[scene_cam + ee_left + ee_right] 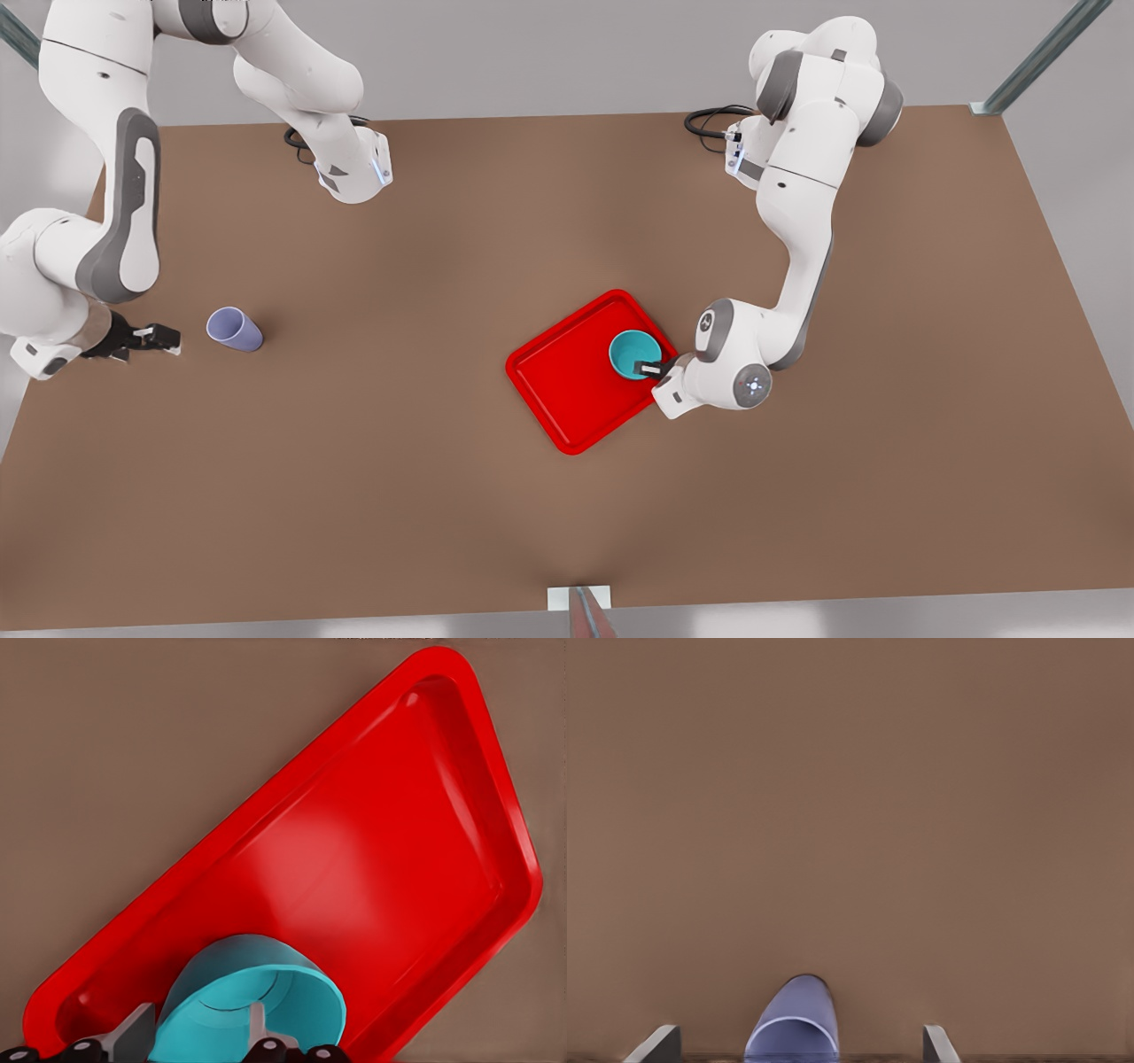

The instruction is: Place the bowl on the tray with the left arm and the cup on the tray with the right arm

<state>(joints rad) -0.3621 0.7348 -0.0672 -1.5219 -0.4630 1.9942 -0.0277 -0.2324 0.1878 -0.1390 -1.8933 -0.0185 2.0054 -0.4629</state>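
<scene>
A: Where is the small round teal bowl [633,354] found?

B: It is seen over the corner of the flat bright red rectangular tray [567,390] nearest the arm on the front view's right. The left gripper [654,368] is open across the bowl's rim, one finger inside and one outside, as the left wrist view shows [199,1041]. Whether the bowl's base is already touching the tray floor cannot be told.

A: And the pale lavender tapered cup [236,329]?

B: It is left on the brown table [399,496], well apart from the tray, toward the front view's left. The right gripper [164,338] is held just beside it, fingers spread wide; in the right wrist view the cup [793,1020] is framed between the two fingertips [658,1045] but is not yet touched.

A: How should the step in hand be done well?

B: The fingers are best kept parted until the bowl is judged flat on the tray, and the hand then lifted straight up so the rim is not dragged. Being near the tray's raised edge, the bowl could tip if it is set partly on the lip. For the cup, the gripper should be advanced until the wall is centred between the fingers before closing.
</scene>
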